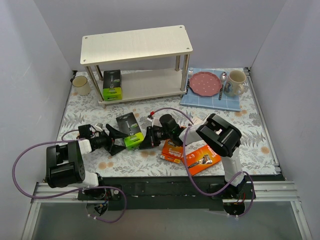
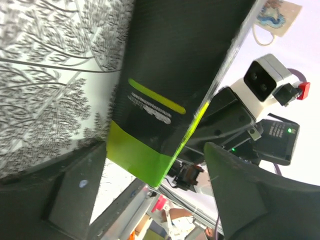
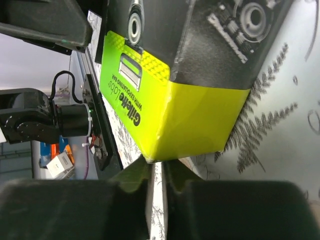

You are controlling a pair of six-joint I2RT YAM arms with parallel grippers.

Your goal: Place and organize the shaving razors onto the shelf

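My right gripper shut on nothing beside a black, lime-ended pack [image 1: 129, 131]; left gripper [image 1: 119, 140] spread wide astride it. Count: two such packs, two orange packs [image 1: 197, 156].

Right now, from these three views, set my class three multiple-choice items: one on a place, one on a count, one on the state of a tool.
1. Where on the shelf does the shelved black-and-green pack stand?
A. top board, middle
B. lower board, left end
C. lower board, right end

2. How many mugs stand on the table?
A. one
B. four
C. two

3. How is the left tool set?
A. open, astride the near black-and-green pack
B. shut on nothing
C. out of every view

Answers:
1 B: the pack stands under the top board, by the left legs.
2 C: a cream mug is left of the shelf and a patterned mug is right of it.
3 A: the left wrist view shows its fingers spread wide with the pack between them.
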